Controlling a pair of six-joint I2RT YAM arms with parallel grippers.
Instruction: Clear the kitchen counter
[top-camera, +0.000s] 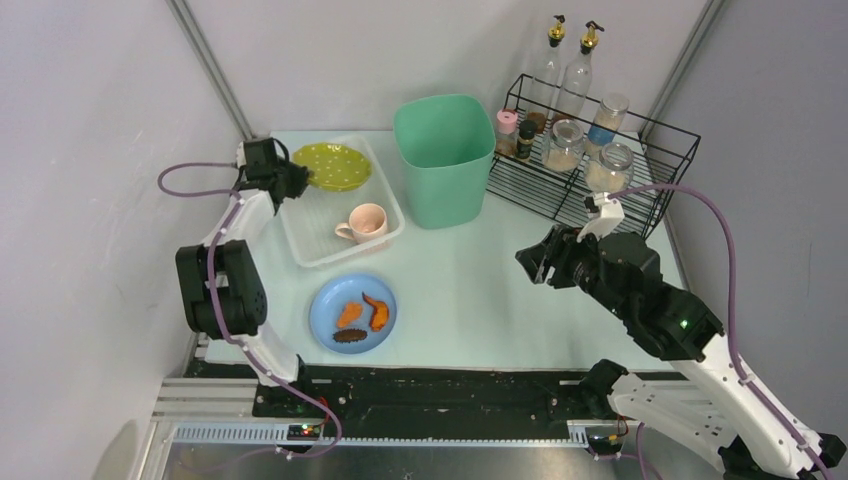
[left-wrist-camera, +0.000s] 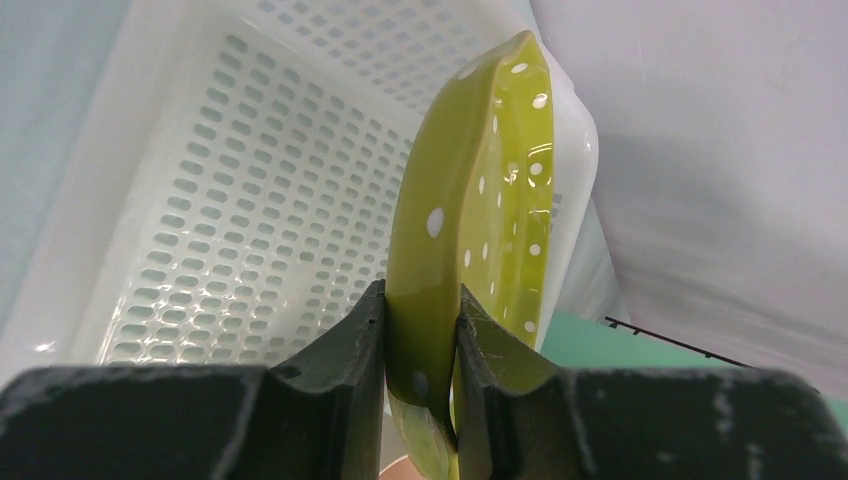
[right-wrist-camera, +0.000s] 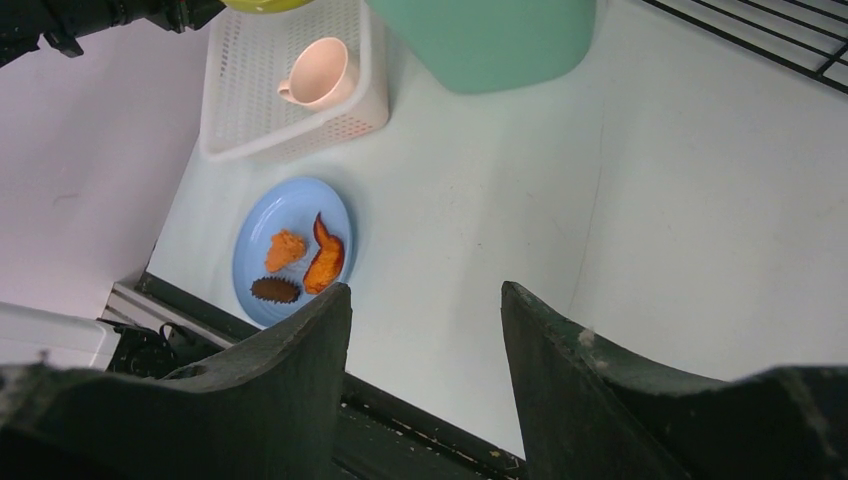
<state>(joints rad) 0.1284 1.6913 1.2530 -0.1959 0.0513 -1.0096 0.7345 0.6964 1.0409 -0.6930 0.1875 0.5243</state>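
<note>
My left claw (left-wrist-camera: 420, 325) clamps the rim of one lime-green dotted ceramic plate (left-wrist-camera: 470, 200) over one white perforated plastic basket (left-wrist-camera: 250, 200) at the far-left corner of the pale glossy kitchen counter (top-camera: 480, 290); lower gently, clear of one pink cup (top-camera: 365, 222). Right claw (right-wrist-camera: 425, 295): agape, empty. One blue plate (top-camera: 330, 295), three scraps (top-camera: 363, 315).

On the pale mint-white glossy tabletop (top-camera: 480, 290), a white perforated plastic basket (top-camera: 300, 245) sat at the left rear, with a pink ceramic cup (top-camera: 365, 223) in its near right corner. A green dotted ceramic plate (top-camera: 333, 166) hung in the left tool (top-camera: 297, 180) above the basket's far end. A mint-green plastic bin (top-camera: 443, 160) stood just right of the basket. Further right at the back stood a black wire rack (top-camera: 530, 185) holding glass jars (top-camera: 565, 145) and bottles (top-camera: 572, 75). A round blue plate (top-camera: 325, 300) carrying three food pieces (top-camera: 365, 315) lay before the basket.
</note>
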